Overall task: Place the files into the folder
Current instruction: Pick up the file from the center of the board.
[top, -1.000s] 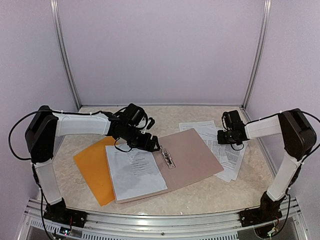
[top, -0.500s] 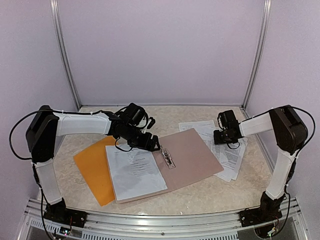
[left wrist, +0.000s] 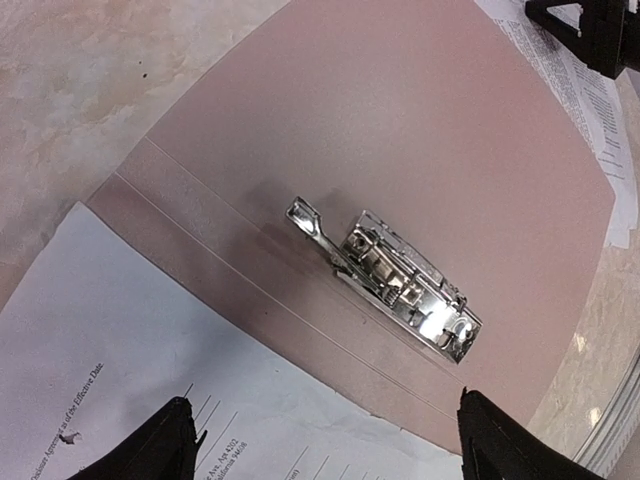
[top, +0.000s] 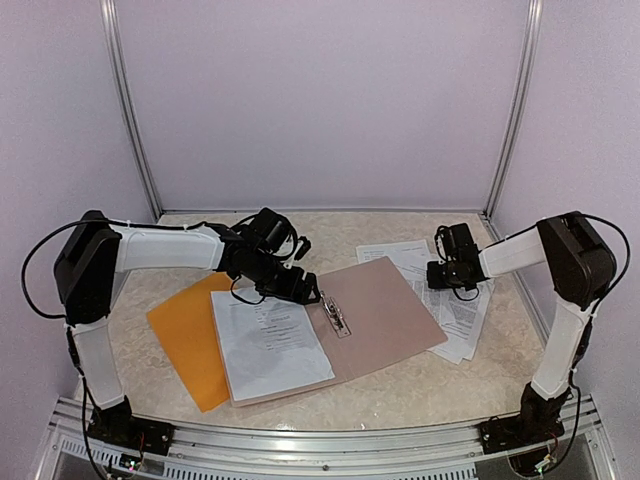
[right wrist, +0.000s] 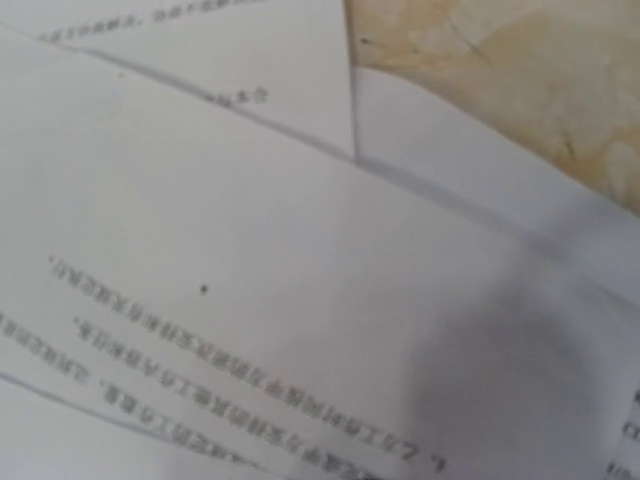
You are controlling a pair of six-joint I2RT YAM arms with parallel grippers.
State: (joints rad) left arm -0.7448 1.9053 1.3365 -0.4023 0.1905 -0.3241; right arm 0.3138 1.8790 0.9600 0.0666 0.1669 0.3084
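Note:
The files (top: 455, 305) lie fanned out at the right, partly under the clipboard (top: 385, 310). My right gripper (top: 441, 277) is down on their top sheet (right wrist: 300, 250), which fills the right wrist view; its fingers do not show there. Another printed sheet (top: 270, 340) lies on the clipboard's left half. The orange folder (top: 185, 335) lies flat at the left, partly under the clipboard. My left gripper (left wrist: 330, 450) hovers open over that sheet's edge (left wrist: 150, 400), just short of the metal clip (left wrist: 390, 275), holding nothing.
The grey-brown clipboard lies open across the middle, its metal clip (top: 335, 315) on the centre fold. Bare marble tabletop (top: 330, 230) shows behind it and by the paper's corner (right wrist: 500, 70). Walls and metal posts close in the back and sides.
The right arm has drawn its elbow in toward the back, and its gripper has shifted slightly over the files. The left arm has not moved.

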